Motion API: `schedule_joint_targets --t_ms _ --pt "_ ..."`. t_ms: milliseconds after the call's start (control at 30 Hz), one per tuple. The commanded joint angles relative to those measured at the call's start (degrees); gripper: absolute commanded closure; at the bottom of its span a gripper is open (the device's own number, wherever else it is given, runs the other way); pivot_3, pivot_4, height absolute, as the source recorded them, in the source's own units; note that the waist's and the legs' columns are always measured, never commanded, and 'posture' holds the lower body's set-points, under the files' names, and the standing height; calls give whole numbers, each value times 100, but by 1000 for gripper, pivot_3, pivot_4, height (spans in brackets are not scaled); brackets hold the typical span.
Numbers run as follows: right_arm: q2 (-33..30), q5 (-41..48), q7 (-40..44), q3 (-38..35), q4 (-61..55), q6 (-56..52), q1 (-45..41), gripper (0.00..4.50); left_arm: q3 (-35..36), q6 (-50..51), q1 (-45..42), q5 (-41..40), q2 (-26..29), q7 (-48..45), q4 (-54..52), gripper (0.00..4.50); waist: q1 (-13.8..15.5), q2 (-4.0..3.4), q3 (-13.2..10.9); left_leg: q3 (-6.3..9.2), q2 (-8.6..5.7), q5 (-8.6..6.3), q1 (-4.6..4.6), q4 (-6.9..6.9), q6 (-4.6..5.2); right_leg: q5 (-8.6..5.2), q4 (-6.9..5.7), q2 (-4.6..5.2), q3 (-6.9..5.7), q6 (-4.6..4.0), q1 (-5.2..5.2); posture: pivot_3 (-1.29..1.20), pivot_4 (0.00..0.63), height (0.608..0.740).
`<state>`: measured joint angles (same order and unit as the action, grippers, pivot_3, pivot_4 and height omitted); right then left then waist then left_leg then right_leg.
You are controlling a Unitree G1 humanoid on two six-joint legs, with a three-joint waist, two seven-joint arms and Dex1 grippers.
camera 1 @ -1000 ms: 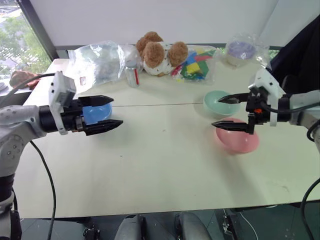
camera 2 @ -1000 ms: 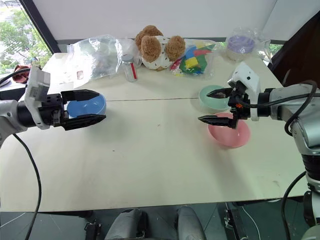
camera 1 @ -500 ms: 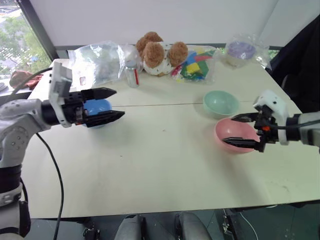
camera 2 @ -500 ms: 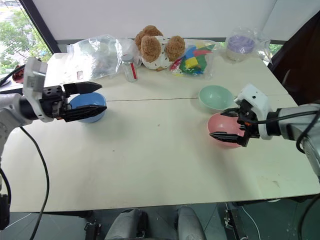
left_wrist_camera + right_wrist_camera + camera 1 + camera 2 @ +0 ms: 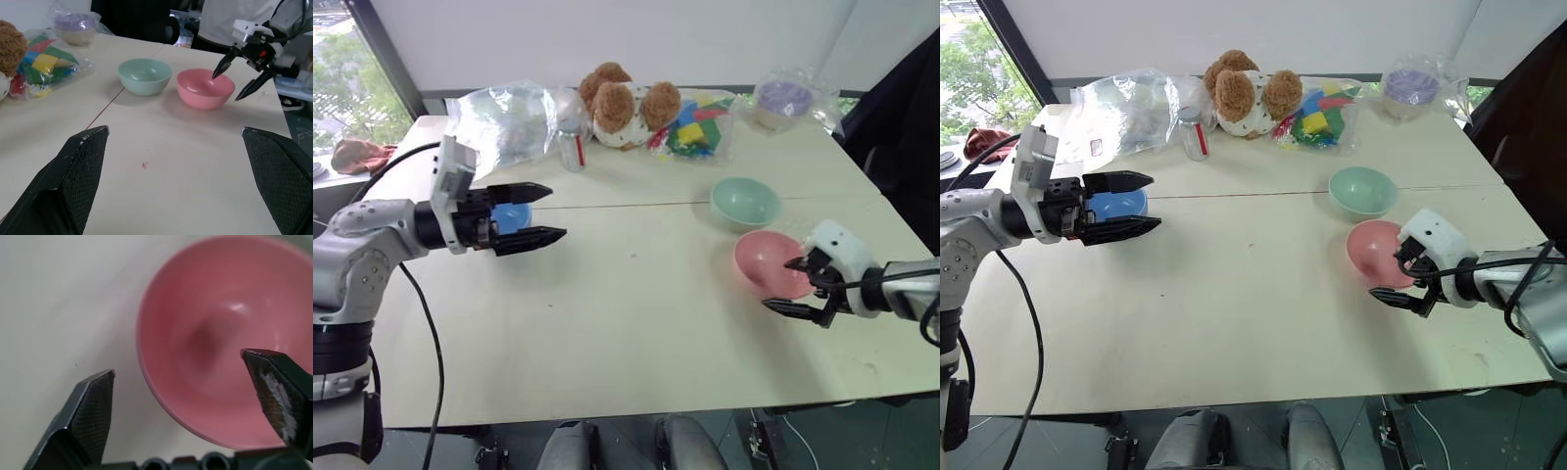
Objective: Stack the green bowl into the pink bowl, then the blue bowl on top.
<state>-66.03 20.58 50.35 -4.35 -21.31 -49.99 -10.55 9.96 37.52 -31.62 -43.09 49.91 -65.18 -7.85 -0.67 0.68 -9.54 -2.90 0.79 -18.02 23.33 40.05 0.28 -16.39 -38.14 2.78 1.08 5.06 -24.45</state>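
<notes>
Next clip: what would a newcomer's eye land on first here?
Probably the right gripper, jaws open astride the near rim of the pink bowl at the table's right side, with the green bowl just behind it. Across the table the left gripper is open in front of the blue bowl. A teddy bear sits among plastic bags at the back.

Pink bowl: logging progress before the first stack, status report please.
Both grippers open: right gripper at pink bowl's near rim, left gripper over blue bowl. Green bowl unstacked. Nothing blocking.
</notes>
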Motion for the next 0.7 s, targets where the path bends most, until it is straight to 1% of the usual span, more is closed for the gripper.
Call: schedule_joint_targets --t_ms 33,67,100,167,200,367,400,467,567,633,700 --pt "138 -248 65 361 288 372 -96 47 146 -103 22 45 96 -27 -130 0 -1 0 0 0 0 0 0 0 0 0 0 0 0 0 0 0 150 740" --pt "170 -320 68 458 372 453 -126 47 176 -93 52 35 111 -22 -158 0 -2 0 0 0 0 0 0 0 0 0 0 0 1 0 0 0 150 740" --pt "188 -399 66 542 460 526 -162 277 200 -87 74 28 124 -14 -179 0 -1 0 0 0 0 0 0 1 0 0 0 -1 1 0 0 0 150 740" --pt "205 -510 126 665 616 678 -240 933 236 -72 109 13 145 -2 -216 0 -2 0 0 -1 0 0 0 1 0 0 -1 -1 1 0 0 0 150 740" --pt "208 -527 163 686 648 725 -276 1374 255 -65 134 2 160 4 -239 0 -3 0 0 -1 0 0 0 1 0 0 -1 -1 1 0 0 0 150 740" --pt "100 -507 406 643 540 838 -399 4145 317 -37 204 -35 210 22 -294 0 0 0 0 0 1 0 0 1 0 0 -1 -1 1 0 0 0 150 740" --pt "27 -550 478 652 493 931 -413 4476 317 -37 196 -32 216 21 -279 0 1 0 0 0 1 0 0 1 0 0 -1 0 0 0 0 0 150 740" --pt "-118 -616 655 607 315 1213 -448 4476 324 -40 190 -31 232 26 -260 0 12 2 1 3 2 0 -1 1 0 0 -1 0 -1 0 1 0 150 740" --pt "-134 -253 1201 626 -164 1277 -1078 4476 307 -53 150 -12 227 25 -216 0 -7 -2 -2 2 1 0 1 1 0 0 1 1 -1 0 0 0 150 740" --pt "-49 -261 1421 837 -206 1361 -1408 4476 257 -78 79 33 203 18 -140 0 -41 -3 -2 -2 3 0 -2 2 0 0 -3 2 2 0 -2 0 150 740" --pt "264 -403 1686 1371 -207 1552 -1904 4476 206 -109 -7 75 178 8 -71 0 -39 -1 -1 2 8 1 -6 1 -1 0 -5 0 1 0 0 0 150 740"
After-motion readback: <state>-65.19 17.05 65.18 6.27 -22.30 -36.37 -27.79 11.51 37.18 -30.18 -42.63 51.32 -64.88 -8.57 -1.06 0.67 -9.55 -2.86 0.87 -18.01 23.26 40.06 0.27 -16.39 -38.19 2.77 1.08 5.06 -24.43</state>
